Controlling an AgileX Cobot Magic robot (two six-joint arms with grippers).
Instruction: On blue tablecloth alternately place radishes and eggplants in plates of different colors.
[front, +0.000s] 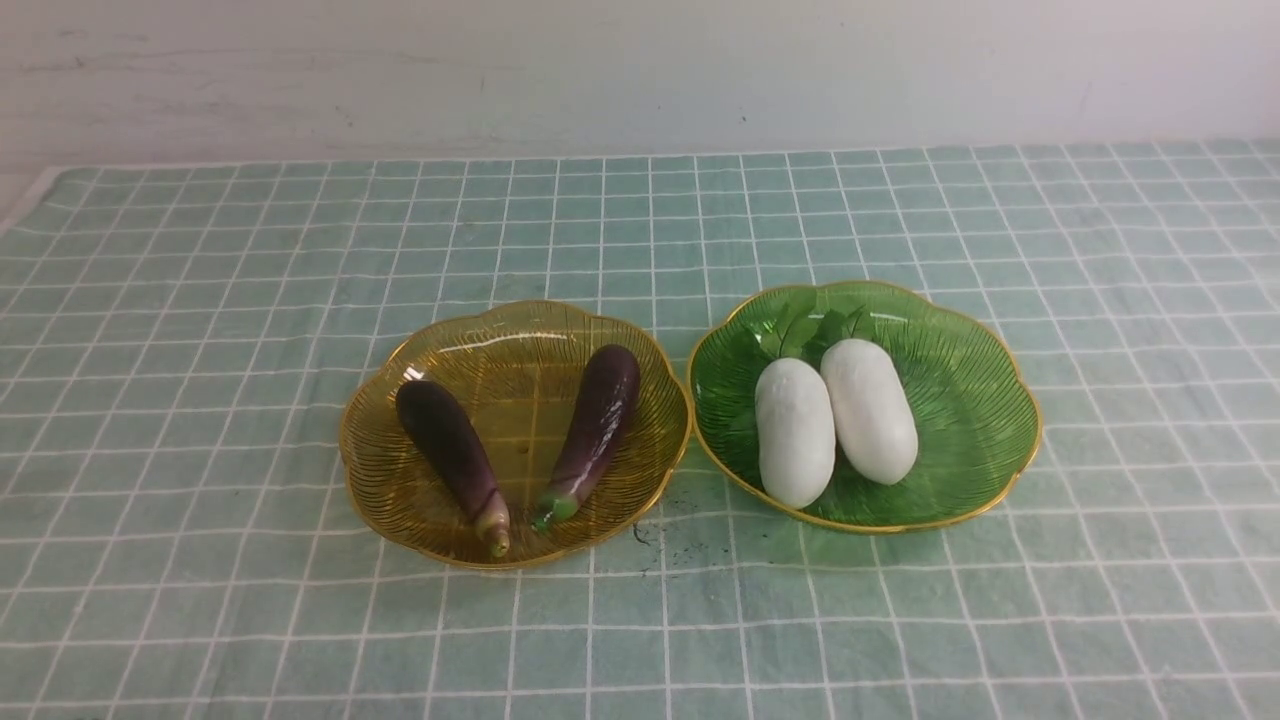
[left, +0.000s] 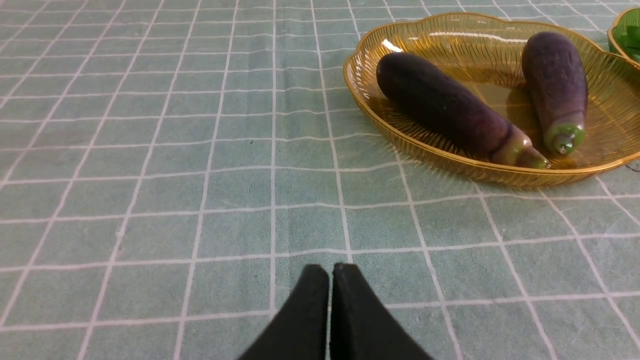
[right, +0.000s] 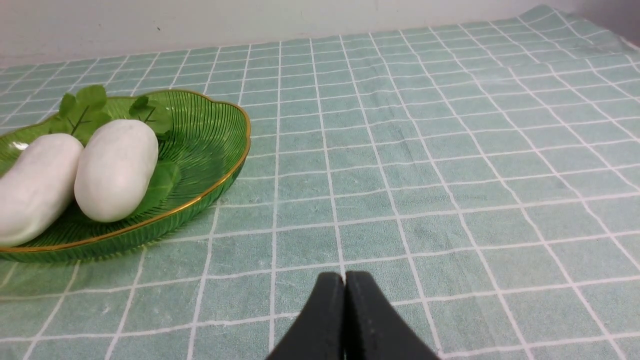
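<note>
Two dark purple eggplants (front: 455, 448) (front: 597, 420) lie in the amber-yellow plate (front: 400, 500) at centre left of the blue tablecloth (front: 200, 350). Two white radishes (front: 795, 430) (front: 868, 410) lie side by side in the green plate (front: 980, 400) at centre right. Neither gripper shows in the front view. In the left wrist view my left gripper (left: 330, 270) is shut and empty over bare cloth, well apart from the amber plate (left: 400, 145) and its eggplants (left: 450, 110). In the right wrist view my right gripper (right: 345, 278) is shut and empty over cloth, apart from the green plate (right: 210, 150) and radishes (right: 117, 170).
A pale wall (front: 640, 70) runs behind the table's far edge. A few dark specks (front: 690, 545) lie on the cloth between the plates' near rims. The cloth's left edge (front: 30, 195) shows at far left.
</note>
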